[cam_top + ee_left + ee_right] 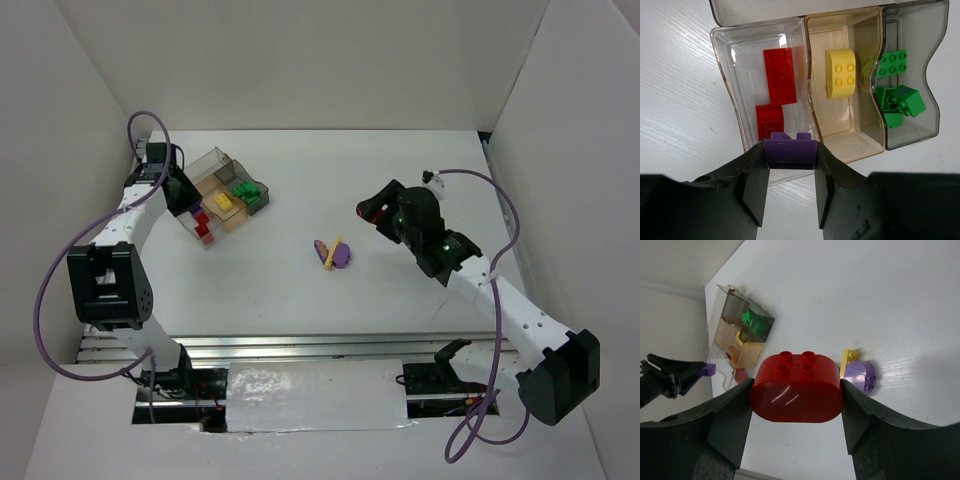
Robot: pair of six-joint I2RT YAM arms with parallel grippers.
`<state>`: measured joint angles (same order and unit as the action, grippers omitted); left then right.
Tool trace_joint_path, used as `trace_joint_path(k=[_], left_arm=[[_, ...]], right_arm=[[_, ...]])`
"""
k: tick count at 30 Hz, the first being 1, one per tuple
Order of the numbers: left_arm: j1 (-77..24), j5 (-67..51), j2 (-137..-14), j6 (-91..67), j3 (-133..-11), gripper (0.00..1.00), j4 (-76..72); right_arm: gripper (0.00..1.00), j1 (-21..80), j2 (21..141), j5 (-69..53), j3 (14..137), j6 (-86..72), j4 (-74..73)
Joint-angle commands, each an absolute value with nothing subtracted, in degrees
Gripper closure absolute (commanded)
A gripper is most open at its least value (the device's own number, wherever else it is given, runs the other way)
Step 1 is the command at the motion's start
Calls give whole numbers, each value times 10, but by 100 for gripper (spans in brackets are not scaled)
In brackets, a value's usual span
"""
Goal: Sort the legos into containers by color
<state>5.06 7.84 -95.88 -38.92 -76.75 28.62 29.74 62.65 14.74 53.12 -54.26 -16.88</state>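
Observation:
My left gripper [790,161] is shut on a small purple brick [790,151] and holds it over the near edge of the clear tray [724,75]. The tray's clear compartment holds two red bricks [780,75], the tan one a yellow brick [840,73], the smoky grey one green bricks [901,99]. My right gripper [796,396] is shut on a rounded red brick [796,387], held above the table [300,290] right of centre. A rounded purple brick [861,375] and a thin yellow piece [847,359] lie together on the table past it.
White walls enclose the table on the left, back and right. The tray [222,195] sits at the back left, with my left gripper [183,196] at its left side. The purple and yellow pieces [338,254] lie mid-table, left of my right gripper [374,212].

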Motion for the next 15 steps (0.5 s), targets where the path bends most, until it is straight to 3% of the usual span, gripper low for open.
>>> trace_joint_path(k=[1, 6, 12, 15], left_arm=[[50, 83, -937, -381, -795, 100, 293], [63, 119, -968, -390, -842, 93, 292], [91, 91, -1025, -394, -892, 94, 226], [101, 88, -1043, -385, -902, 85, 175]], right_arm=[[100, 300, 630, 113, 529, -506, -124], [100, 299, 630, 75, 508, -489, -95], [100, 300, 629, 26, 495, -466, -76], [100, 298, 631, 3, 489, -456, -69]])
